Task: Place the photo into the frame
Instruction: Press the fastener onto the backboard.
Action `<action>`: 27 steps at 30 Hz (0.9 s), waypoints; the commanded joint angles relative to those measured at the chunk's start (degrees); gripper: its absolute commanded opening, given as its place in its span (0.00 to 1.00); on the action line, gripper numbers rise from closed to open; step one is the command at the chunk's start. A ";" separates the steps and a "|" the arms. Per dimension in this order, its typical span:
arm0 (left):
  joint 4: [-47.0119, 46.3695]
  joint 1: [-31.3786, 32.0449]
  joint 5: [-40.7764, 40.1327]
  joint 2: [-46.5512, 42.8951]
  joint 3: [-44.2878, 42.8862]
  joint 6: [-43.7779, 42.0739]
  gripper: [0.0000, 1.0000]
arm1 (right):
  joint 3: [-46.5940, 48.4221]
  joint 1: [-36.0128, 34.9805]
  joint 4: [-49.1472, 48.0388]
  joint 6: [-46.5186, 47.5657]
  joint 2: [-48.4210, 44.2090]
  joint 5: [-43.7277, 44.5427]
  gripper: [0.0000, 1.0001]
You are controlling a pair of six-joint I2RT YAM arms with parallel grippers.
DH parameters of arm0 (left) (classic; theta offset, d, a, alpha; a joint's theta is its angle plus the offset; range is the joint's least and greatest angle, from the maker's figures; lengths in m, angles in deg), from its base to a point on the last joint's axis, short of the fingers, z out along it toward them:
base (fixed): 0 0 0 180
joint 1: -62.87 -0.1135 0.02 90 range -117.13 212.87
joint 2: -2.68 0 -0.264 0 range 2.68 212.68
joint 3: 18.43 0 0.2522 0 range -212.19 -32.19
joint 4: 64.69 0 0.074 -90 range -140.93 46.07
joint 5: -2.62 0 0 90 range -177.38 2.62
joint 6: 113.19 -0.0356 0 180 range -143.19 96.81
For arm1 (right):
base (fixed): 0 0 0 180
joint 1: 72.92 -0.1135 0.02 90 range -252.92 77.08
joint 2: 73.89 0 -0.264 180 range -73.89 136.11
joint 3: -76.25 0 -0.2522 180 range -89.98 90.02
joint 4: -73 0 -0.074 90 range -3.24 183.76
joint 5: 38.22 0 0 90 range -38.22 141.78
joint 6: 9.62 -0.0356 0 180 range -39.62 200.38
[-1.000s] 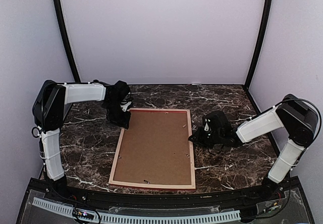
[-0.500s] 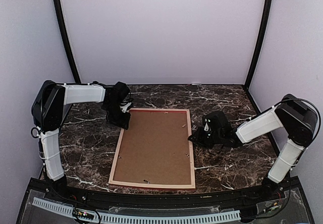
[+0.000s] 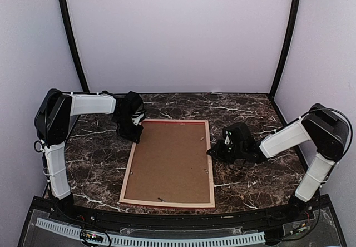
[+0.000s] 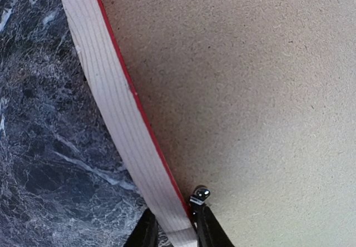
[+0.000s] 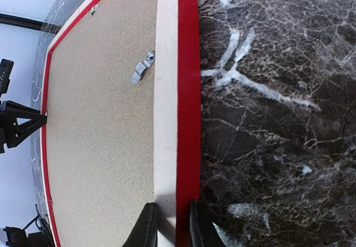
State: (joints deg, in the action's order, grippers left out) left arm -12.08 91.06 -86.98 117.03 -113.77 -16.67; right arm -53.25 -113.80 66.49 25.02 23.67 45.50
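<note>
The left hand (image 4: 175, 233) is closed narrowly on the left rail of the red frame (image 4: 111, 102), which lies face down mid-worktop (image 3: 94, 158), brown backing board (image 3: 169, 161) upward, while the right hand (image 5: 169, 225) likewise pinches its right rail.

Dark marble table (image 3: 250, 186) enclosed by pale lavender walls (image 3: 178, 35).

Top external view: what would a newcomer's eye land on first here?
The frame lies back-up in the middle of the dark marble table, its brown backing board filling it. Next come the two arms meeting it: the left gripper at the far-left corner and the right gripper on the right rail, each with jaws closed on a rail.
</note>
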 commanded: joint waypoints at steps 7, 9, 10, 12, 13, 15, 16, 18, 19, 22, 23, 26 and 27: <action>-3.24 1.44 5.02 -1.04 0.78 0.71 0.09 | -2.06 -1.13 7.29 -0.59 4.72 -2.59 0.03; -3.80 1.31 6.47 -1.05 0.59 1.29 0.10 | -2.02 -1.08 7.22 -0.55 4.91 -2.65 0.03; -3.88 1.24 7.36 -1.10 0.43 1.47 0.14 | -2.01 -1.12 7.18 -0.55 4.92 -2.60 0.03; -3.70 1.07 8.14 -1.15 -0.19 2.00 0.26 | -2.01 -1.09 7.11 -0.55 5.04 -2.68 0.03; -3.63 0.84 8.35 -1.32 -0.30 2.31 0.30 | -1.95 -1.10 7.10 -0.55 5.12 -2.65 0.03; -3.65 0.56 8.76 -1.65 -0.47 2.69 0.38 | -1.92 -1.12 7.03 -0.46 5.16 -2.67 0.03; -3.67 0.47 8.99 -1.70 -0.54 2.88 0.42 | -1.92 -1.13 7.00 -0.46 5.14 -2.68 0.03; -3.63 0.20 9.17 -1.99 -0.59 3.03 0.46 | -1.99 -1.11 7.09 -0.45 5.06 -2.62 0.03; -3.57 0.14 9.15 -2.05 -0.59 3.04 0.48 | -2.01 -1.13 7.13 -0.53 4.90 -2.55 0.03; -3.59 0.12 8.77 -2.25 -0.18 3.08 0.50 | -2.10 -1.08 7.47 -0.46 4.42 -2.25 0.03; -3.60 0.12 8.33 -2.27 -0.08 3.02 0.50 | -2.06 -1.08 7.66 -0.41 4.25 -2.12 0.03; -3.78 0.12 7.42 -2.58 0.37 2.82 0.50 | -1.61 -1.07 8.45 -0.09 4.18 -2.06 0.03; -3.87 0.12 7.00 -2.70 0.48 2.85 0.50 | -1.33 -1.11 8.94 0.16 4.14 -2.05 0.03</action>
State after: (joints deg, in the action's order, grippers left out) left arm -13.41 90.40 -83.26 116.98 -113.77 -13.52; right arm -53.23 -113.80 65.05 24.98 24.41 45.37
